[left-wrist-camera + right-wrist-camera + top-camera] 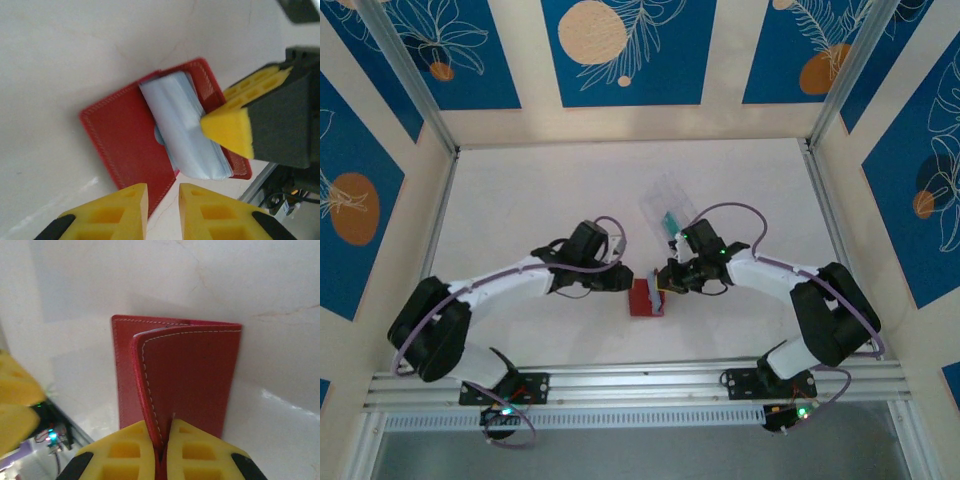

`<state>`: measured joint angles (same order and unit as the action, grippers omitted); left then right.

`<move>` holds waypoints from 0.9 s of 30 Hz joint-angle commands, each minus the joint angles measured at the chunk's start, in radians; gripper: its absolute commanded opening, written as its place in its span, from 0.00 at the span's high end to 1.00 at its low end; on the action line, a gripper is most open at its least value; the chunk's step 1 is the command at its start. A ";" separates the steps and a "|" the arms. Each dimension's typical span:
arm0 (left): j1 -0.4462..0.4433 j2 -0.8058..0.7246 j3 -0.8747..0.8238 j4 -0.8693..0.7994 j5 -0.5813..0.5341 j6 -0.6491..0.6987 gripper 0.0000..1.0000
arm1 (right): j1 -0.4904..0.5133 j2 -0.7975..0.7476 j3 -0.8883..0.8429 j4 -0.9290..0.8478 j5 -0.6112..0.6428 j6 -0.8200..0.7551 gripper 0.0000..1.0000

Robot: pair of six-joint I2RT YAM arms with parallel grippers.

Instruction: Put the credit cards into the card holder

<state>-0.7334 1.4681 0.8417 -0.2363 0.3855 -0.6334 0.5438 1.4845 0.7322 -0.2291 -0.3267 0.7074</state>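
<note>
a: cards in yet?
b: no. card holder (646, 297) open on desk (520, 200), right jaws pinch its flap, left jaws slightly apart, empty. teal credit card (672, 218) at clear case (663, 196), so all loading tbd

White tabletop (520, 180) amid blue floral wall panels (660, 60), aluminium rail (640, 380) in front.

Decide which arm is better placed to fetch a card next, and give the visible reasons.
Left, probably. The right fingers are shut on the wallet, holding it open. The left fingers hover by the wallet, empty and slightly apart, free to reach for the cards in the clear case.
</note>
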 commanded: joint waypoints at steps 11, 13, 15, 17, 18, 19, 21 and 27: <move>-0.076 0.241 0.086 0.097 0.013 -0.009 0.80 | -0.116 -0.084 -0.139 -0.004 0.036 0.118 1.00; -0.076 0.258 0.088 0.085 -0.015 -0.009 0.81 | -0.122 -0.108 -0.150 -0.024 0.074 0.133 0.99; -0.077 0.272 0.089 0.065 -0.049 -0.009 0.82 | -0.120 -0.129 -0.157 -0.042 0.099 0.139 0.92; -0.077 0.278 0.085 0.055 -0.069 -0.010 0.82 | -0.118 -0.143 -0.156 -0.072 0.136 0.142 0.87; -0.077 0.276 0.081 0.054 -0.076 -0.012 0.82 | -0.113 -0.148 -0.154 -0.092 0.161 0.144 0.82; -0.077 0.274 0.077 0.054 -0.081 -0.011 0.83 | -0.113 -0.153 -0.150 -0.107 0.181 0.145 0.77; -0.076 0.266 0.068 0.058 -0.088 -0.014 0.83 | -0.102 -0.157 -0.138 -0.149 0.235 0.150 0.69; -0.077 0.271 0.066 0.058 -0.092 -0.008 0.83 | -0.074 -0.180 -0.089 -0.257 0.373 0.170 0.55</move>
<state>-0.8021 1.7359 0.9062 -0.1558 0.3279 -0.6456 0.4515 1.3441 0.6029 -0.3771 -0.0669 0.8574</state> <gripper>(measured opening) 0.175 0.427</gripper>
